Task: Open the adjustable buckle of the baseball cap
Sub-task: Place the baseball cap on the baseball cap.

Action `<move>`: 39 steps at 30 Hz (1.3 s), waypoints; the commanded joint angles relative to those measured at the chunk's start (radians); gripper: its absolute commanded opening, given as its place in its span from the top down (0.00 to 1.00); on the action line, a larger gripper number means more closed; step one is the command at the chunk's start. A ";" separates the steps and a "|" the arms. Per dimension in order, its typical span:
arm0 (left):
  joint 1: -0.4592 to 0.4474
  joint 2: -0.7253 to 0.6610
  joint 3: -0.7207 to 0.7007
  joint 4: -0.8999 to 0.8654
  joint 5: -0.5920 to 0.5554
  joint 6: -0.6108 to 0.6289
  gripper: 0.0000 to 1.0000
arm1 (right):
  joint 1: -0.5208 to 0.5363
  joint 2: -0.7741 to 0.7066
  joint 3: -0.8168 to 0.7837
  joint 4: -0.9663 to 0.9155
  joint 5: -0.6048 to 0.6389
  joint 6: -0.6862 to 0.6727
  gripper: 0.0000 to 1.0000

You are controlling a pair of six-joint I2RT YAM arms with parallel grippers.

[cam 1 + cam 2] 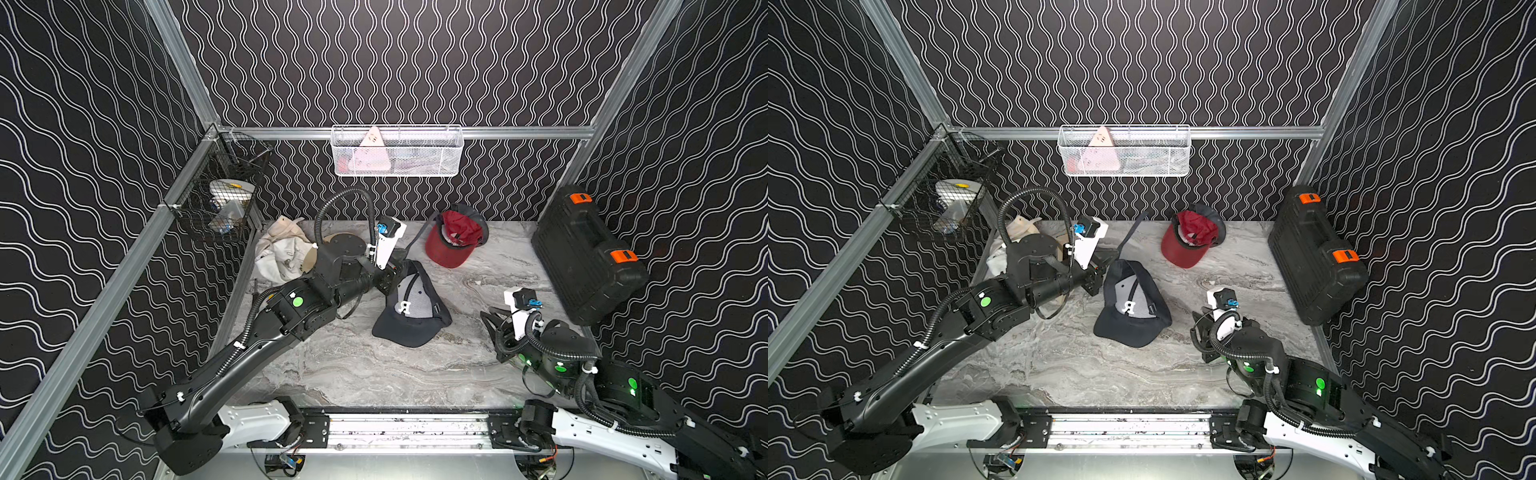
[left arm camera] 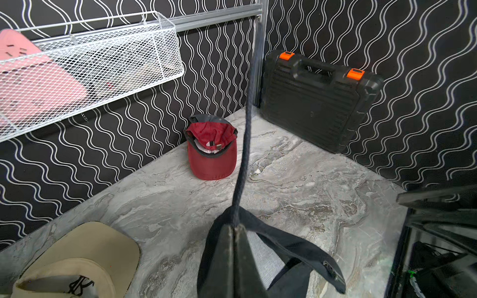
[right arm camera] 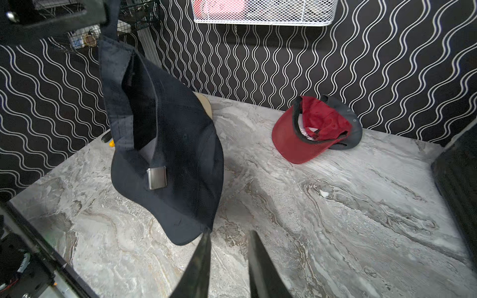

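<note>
Left gripper (image 2: 234, 229) clamps the strap (image 2: 246, 123) of the navy cap (image 3: 180, 144); your right gripper (image 3: 228, 247) hangs empty, jaws slightly apart. Widen them, then approach the metal buckle (image 3: 156, 178) squarely.

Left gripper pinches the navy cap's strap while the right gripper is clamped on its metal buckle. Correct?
Not quite. The left gripper does pinch the strap of the navy cap, but the right gripper grips nothing. The right wrist view shows its jaws apart over the table, with the metal buckle untouched.
</note>
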 commanded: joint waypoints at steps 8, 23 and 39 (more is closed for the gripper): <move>0.160 0.066 0.042 0.031 0.052 -0.008 1.00 | 0.001 -0.020 -0.046 -0.035 0.056 0.047 0.71; 0.629 0.207 0.106 -0.004 -0.171 -0.177 0.65 | 0.000 -0.041 -0.052 -0.055 0.046 0.062 0.71; 0.305 0.252 0.037 0.125 0.060 -0.094 0.01 | 0.001 -0.058 -0.053 -0.061 0.066 0.073 0.70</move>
